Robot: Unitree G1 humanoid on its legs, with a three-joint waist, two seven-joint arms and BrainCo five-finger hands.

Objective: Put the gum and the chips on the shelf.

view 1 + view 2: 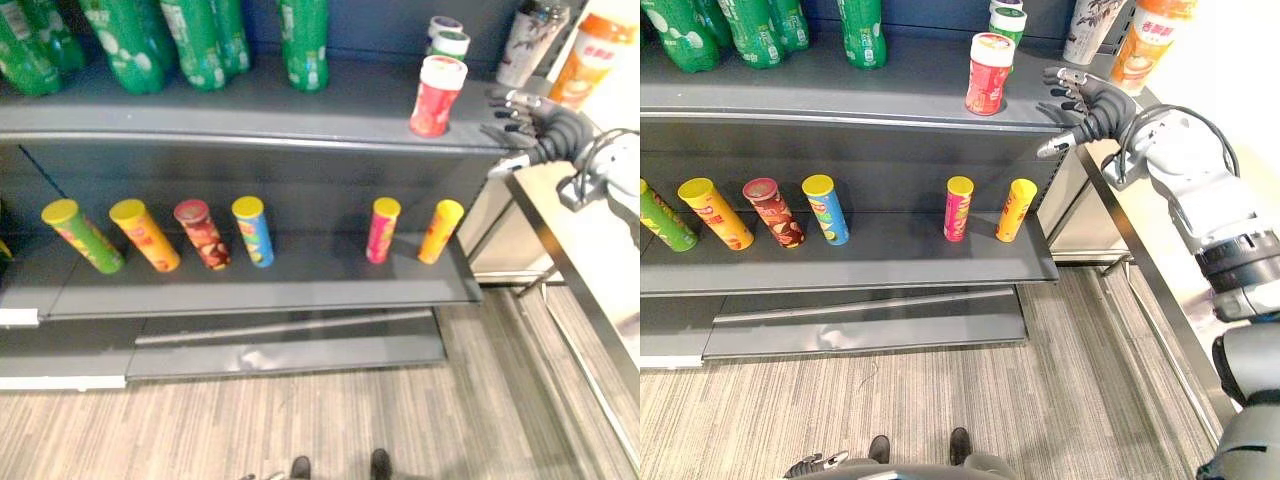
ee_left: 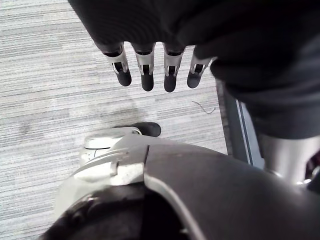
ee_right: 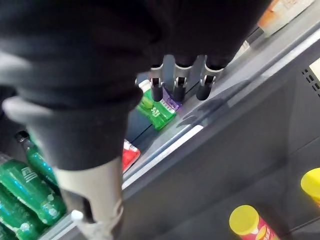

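Hovering at the right end of the dark grey metal upper shelf (image 1: 250,115), the right hand (image 1: 1085,103) has its fingers spread and holds nothing; just beside it the red-and-white cylindrical gum bottle (image 1: 437,95) stands upright near the front edge, and behind that sit a small round green-lidded tub (image 1: 451,43) and a purple-lidded tub (image 1: 443,24), likely more gum. Both goods look placed, so the task reads as near its end. The next move calls for drawing the hand back clear of the bottle without tipping it. The left hand (image 2: 150,70) hangs low over the striped floor (image 2: 50,100), fingers straight and empty.
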